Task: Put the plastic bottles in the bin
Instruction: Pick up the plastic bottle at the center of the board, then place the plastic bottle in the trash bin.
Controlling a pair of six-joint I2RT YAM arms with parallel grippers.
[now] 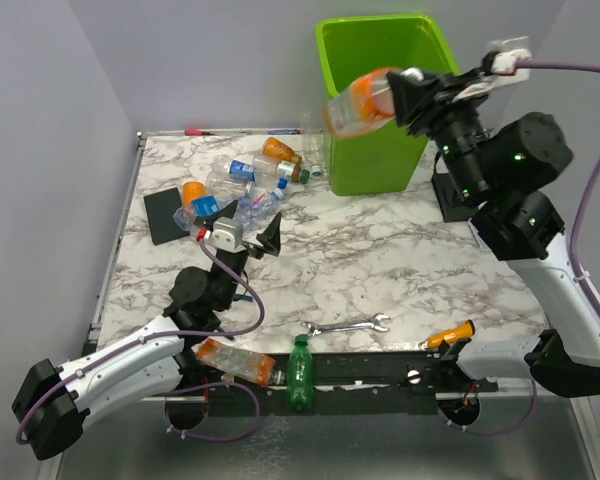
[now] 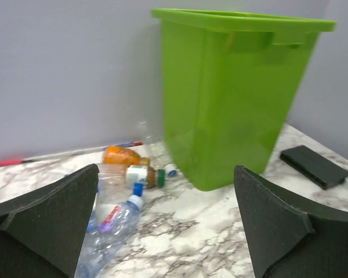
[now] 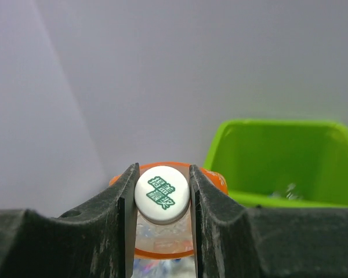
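**newguy:** How far along are you sitting right now?

**oldhand:** Honestly, you're barely getting going. Big to small: the desk [image 1: 400,270] is carrying nearly everything. The bin [image 1: 380,150] is standing at its far side with something clear glinting inside, and I can't tell what. Your right claw [image 1: 408,92] is clamping the orange bottle [image 1: 358,103] by its white cap [image 3: 162,193]. It's holding it up by the bin's left rim, not clearly over the opening.

**newguy:** And the left one?

**oldhand:** Your left claw [image 1: 252,238] is hanging wide apart, gripping nothing, facing the pile of bottles [image 1: 245,185] lying at the far left. Two more are waiting at the near edge: a crushed orange one [image 1: 235,360] and a green one [image 1: 299,372]. So I'm guessing most of the job is waiting on you. The wrench [image 1: 348,326] and screwdriver [image 1: 450,335] aren't going in.
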